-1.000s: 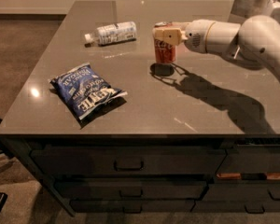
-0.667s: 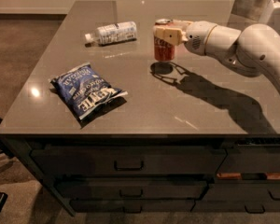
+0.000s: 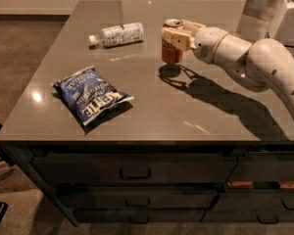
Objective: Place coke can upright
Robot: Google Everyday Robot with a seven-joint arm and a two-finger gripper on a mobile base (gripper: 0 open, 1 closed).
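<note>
The red coke can (image 3: 170, 52) stands upright with its silver top showing, held just above the grey table (image 3: 152, 111) near its middle back; its shadow lies on the top below it. My gripper (image 3: 175, 34) comes in from the right on a white arm and is shut on the can's upper half, one finger in front and one behind.
A clear plastic bottle with a white label (image 3: 116, 35) lies on its side at the back left. A blue chip bag (image 3: 91, 98) lies at the front left. White and grey containers (image 3: 274, 13) stand at the back right corner. Drawers (image 3: 134, 169) run below the table's front edge.
The gripper with the can has turned slightly but stayed in about the same place. The bottle and the chip bag have not moved.
</note>
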